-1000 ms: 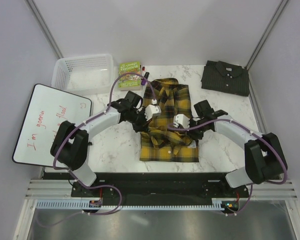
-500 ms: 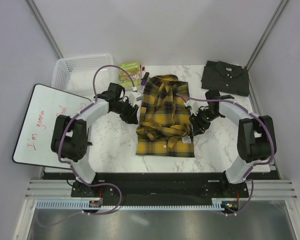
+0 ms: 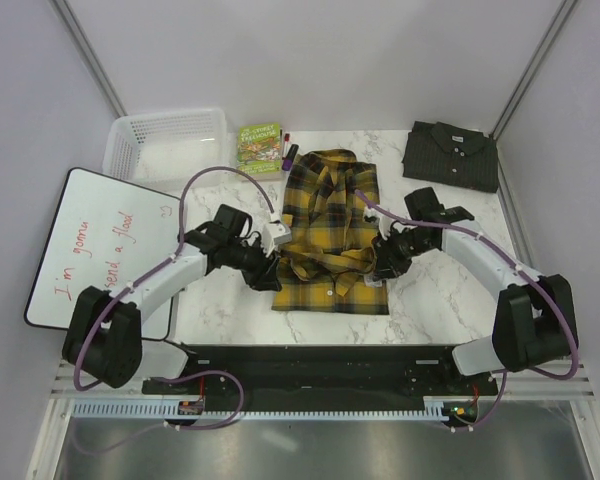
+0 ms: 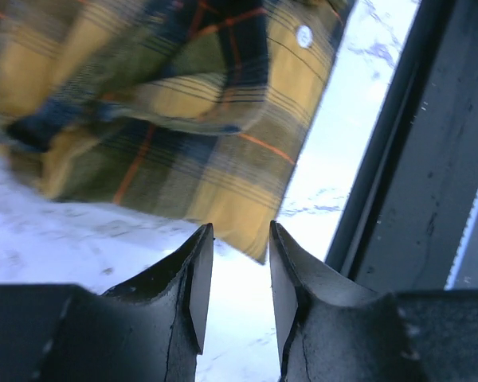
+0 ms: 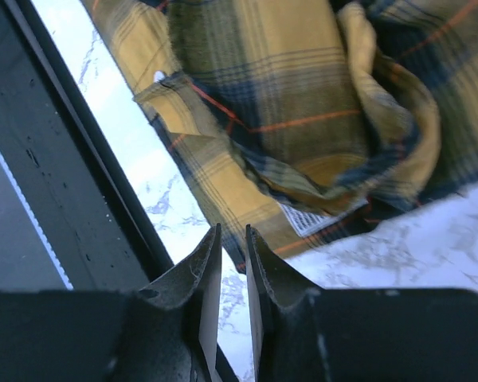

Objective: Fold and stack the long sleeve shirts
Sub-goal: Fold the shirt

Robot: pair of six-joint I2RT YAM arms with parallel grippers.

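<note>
The yellow-and-black plaid long sleeve shirt (image 3: 330, 225) lies flat in the middle of the table, collar at the far end, sleeves folded across its front. The dark grey long sleeve shirt (image 3: 452, 155) lies folded at the far right. My left gripper (image 3: 271, 279) is above the plaid shirt's near left corner (image 4: 255, 231), jaws open with the corner and marble showing between them (image 4: 239, 239). My right gripper (image 3: 382, 267) is at the shirt's near right edge (image 5: 247, 199); its jaws (image 5: 232, 239) stand a narrow gap apart, nothing in them.
A white basket (image 3: 165, 140) stands at the far left, with a green booklet (image 3: 260, 146) and pens (image 3: 289, 155) beside it. A whiteboard (image 3: 95, 250) with red writing overhangs the left edge. A black rail (image 3: 320, 360) runs along the near table edge.
Both grippers swung from over the shirt's middle out to its sides, then opened a little. The folded sleeves stay lying across the shirt.
</note>
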